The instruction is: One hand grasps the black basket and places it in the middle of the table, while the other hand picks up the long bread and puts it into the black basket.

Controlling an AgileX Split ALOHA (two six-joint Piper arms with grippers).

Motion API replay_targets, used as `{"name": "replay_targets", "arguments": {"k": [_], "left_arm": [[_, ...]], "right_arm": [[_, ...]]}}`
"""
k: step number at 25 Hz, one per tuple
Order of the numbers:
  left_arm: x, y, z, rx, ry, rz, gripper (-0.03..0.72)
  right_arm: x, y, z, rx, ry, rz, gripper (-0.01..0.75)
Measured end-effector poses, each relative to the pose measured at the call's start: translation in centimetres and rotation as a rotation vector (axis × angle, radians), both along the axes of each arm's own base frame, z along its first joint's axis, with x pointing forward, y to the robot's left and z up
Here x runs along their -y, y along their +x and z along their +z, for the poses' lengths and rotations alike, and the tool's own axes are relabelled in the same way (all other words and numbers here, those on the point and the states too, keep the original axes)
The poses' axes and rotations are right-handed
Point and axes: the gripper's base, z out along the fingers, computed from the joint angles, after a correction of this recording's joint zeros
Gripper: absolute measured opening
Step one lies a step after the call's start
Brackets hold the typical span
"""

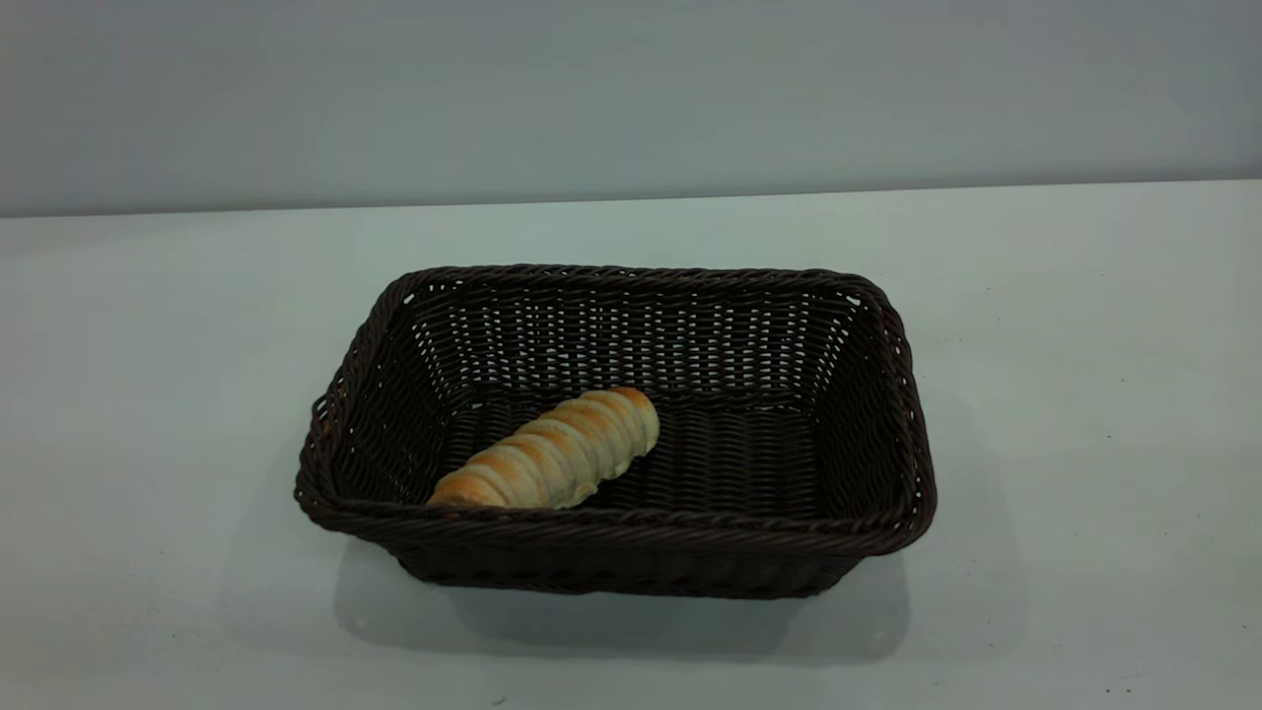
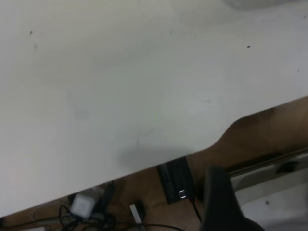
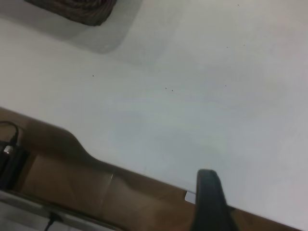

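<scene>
The black basket [image 1: 868, 414] stands on the table [image 1: 1085, 394], about in the middle. The long bread [image 1: 552, 452] lies inside it on the basket floor, slanted, toward the basket's left front corner. Neither arm shows in the exterior view. My left gripper [image 2: 219, 202] shows only as a dark shape over the table's edge, far from the basket. My right gripper [image 3: 209, 199] shows the same way at the table's edge, with a corner of the basket [image 3: 77, 9] far off. Neither gripper holds anything that I can see.
Below the table's edge, the left wrist view shows a brown floor with cables and a small white box [image 2: 83, 206]. The right wrist view shows a dark device [image 3: 9, 163] under the edge. A plain grey wall [image 1: 631, 99] stands behind the table.
</scene>
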Motion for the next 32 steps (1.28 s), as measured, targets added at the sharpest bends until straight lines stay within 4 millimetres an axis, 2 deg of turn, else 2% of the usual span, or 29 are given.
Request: {"name": "replay_targets", "arguments": {"k": [4, 10, 32], "left_arm": [[0.0, 0.0, -0.1, -0.003, 0.002, -0.001, 0.473], [-0.1, -0.1, -1.6, -0.046, 0.021, -0.003, 0.473], [-0.7, -1.3, -1.2, 0.052, 0.005, 0.001, 0.473]], "right_arm": [[0.0, 0.0, 0.0, 0.000, 0.000, 0.000, 0.511], [0.0, 0.0, 0.0, 0.000, -0.001, 0.000, 0.511], [0.0, 0.0, 0.0, 0.000, -0.001, 0.000, 0.511]]}}
